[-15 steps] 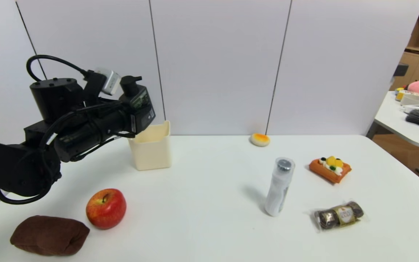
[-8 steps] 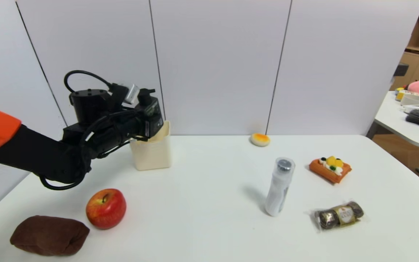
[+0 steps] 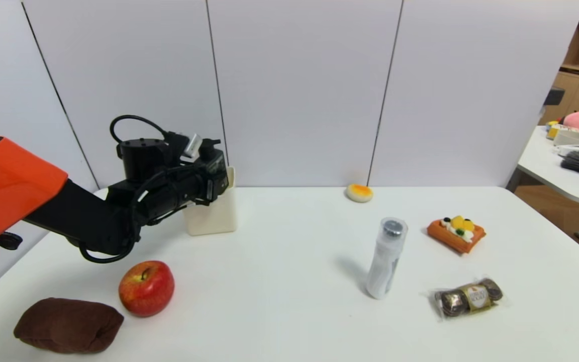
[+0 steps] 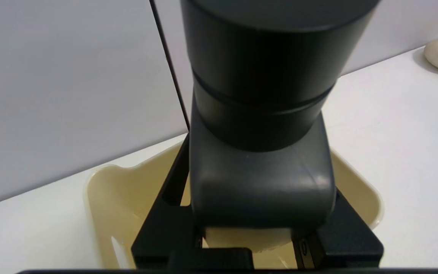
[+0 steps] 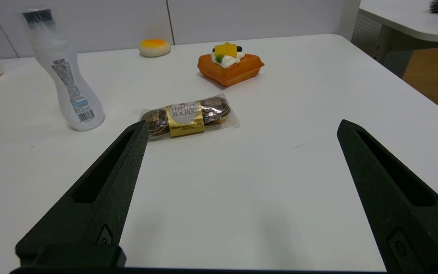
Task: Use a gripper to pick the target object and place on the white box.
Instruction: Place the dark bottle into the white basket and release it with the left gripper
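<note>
My left gripper (image 3: 208, 177) is shut on the target object (image 3: 218, 165), a small dark grey bottle with a black pump cap, and holds it just above the near-left part of the white box (image 3: 215, 219). In the left wrist view the dark bottle (image 4: 261, 182) fills the middle between the black fingers (image 4: 165, 217), with the cream box's open inside (image 4: 105, 205) right beneath it. My right gripper (image 5: 242, 125) stands open low over bare table on the right, nothing between its fingers; it does not show in the head view.
On the white table (image 3: 289, 311) lie an apple (image 3: 146, 287) and a brown pouch (image 3: 68, 325) at front left. A tall white bottle (image 3: 386, 257), a waffle toy (image 3: 456, 234), wrapped chocolates (image 3: 468, 296) and a small bun (image 3: 359, 192) are on the right.
My left arm has carried the dark bottle forward, rightward and lower, from left of the box to just over its opening. The right gripper's earlier state is not shown.
</note>
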